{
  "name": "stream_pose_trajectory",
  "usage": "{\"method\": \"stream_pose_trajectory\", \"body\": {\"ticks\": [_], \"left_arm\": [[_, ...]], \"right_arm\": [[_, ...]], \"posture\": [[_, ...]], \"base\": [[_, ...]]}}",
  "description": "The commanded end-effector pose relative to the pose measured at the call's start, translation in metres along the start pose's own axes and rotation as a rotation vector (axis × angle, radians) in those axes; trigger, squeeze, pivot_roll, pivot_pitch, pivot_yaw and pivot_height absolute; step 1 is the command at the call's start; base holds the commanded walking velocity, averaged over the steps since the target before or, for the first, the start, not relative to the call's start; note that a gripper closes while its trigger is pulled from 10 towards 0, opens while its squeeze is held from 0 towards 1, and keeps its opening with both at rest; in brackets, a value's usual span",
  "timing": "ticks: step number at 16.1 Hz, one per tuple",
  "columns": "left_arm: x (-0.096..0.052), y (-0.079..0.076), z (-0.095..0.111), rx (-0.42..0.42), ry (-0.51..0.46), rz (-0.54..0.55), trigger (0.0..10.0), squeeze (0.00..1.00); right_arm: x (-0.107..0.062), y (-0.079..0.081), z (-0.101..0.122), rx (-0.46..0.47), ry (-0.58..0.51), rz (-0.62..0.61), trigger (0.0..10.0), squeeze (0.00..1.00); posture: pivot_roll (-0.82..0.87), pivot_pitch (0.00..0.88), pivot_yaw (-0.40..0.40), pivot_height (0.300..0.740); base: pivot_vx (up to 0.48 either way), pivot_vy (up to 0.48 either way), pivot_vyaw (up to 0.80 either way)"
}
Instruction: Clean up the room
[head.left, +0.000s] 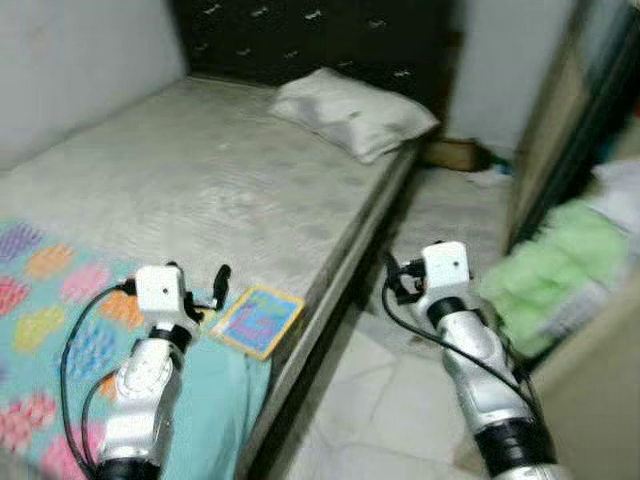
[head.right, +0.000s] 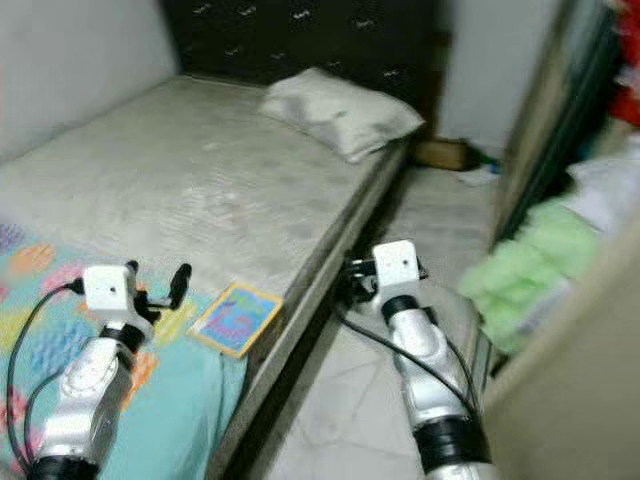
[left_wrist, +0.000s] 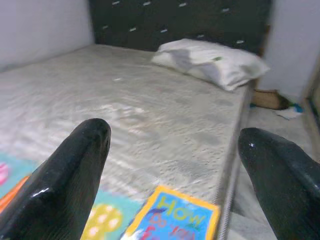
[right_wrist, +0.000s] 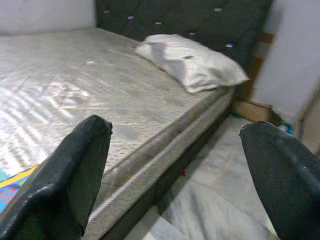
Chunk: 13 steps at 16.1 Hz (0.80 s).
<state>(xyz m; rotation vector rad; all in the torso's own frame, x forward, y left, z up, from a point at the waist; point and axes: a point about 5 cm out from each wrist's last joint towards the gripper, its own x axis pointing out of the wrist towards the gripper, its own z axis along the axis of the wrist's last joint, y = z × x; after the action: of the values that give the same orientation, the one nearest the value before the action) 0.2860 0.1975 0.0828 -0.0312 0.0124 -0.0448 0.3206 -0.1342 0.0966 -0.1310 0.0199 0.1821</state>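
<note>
Yellow-edged book (head.left: 257, 319) lies flat at the bed (head.left: 200, 190) edge, half on the teal blanket (head.left: 60, 330), half on bare mattress; that's the item I'd clear first. L gripper (head.left: 205, 290) hangs just beside the book, w/ fingers (left_wrist: 70, 175) spread wide in the wrist view & the book's top edge between them, not touching. R gripper (head.right: 352, 280) is over the floor gap beside the bed frame, fingers (right_wrist: 75, 170) spread too, nothing held. Pillow (head.left: 350, 110) sits at the headboard end, green cloth (head.left: 555, 270) piled by the wardrobe.

I'd call this the approach step, no grasp yet. Next I need to bring L down & fwd, then get a finger under the book's rim; flat on soft bedding, it'll prob slide away.
</note>
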Motion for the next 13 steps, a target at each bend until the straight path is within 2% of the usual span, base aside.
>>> {"method": "stream_pose_trajectory", "body": {"ticks": [1, 13], "left_arm": [[0.0017, 0.0019, 0.0030, 0.012, -0.007, 0.006, 10.0, 0.00], [0.0022, 0.0012, 0.0019, 0.007, 0.000, 0.010, 10.0, 0.00]], "right_arm": [[0.0021, 0.0054, 0.0026, 0.004, -0.010, 0.018, 10.0, 0.00], [0.0023, 0.0074, 0.0033, 0.014, -0.013, 0.033, 10.0, 0.00]], "posture": [[-0.09, 0.024, 0.020, 0.740], [-0.09, 0.024, 0.016, 0.740]], "base": [[0.000, 0.000, 0.78], [0.000, 0.000, 0.78]]}}
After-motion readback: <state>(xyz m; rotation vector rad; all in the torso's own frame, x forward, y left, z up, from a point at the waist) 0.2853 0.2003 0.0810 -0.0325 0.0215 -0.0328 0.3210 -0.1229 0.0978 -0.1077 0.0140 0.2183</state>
